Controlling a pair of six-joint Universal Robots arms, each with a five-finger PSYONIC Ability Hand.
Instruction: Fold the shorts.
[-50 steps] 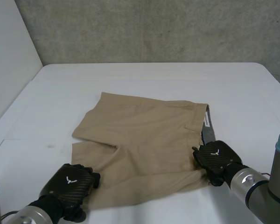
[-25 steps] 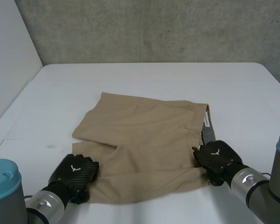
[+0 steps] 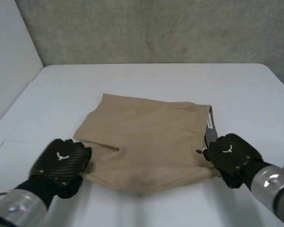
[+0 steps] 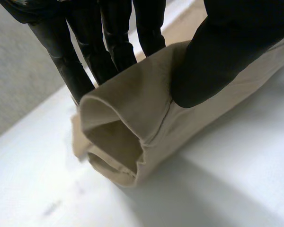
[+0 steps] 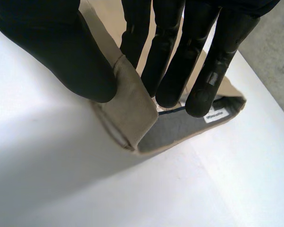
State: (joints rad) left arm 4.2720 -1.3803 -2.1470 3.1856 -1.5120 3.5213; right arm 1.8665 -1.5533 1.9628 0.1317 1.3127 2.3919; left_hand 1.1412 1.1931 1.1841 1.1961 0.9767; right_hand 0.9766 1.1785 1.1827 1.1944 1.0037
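Shorts [image 3: 151,137] lay in the middle of the worktop [image 3: 146,80], waistband [image 5: 132,101] toward the robot's right. Half a second earlier their near edge was almost flat. Now both hands had raised it and carried it a little toward the far edge. The left hand [image 3: 61,163] pinched the near leg hem [image 4: 113,137] between thumb and fingers, and the cloth hung rolled below it. The right hand [image 3: 232,156] pinched the near waistband corner in the same way. I judge that the first fold had started, and the near half had yet to be laid over the far half.
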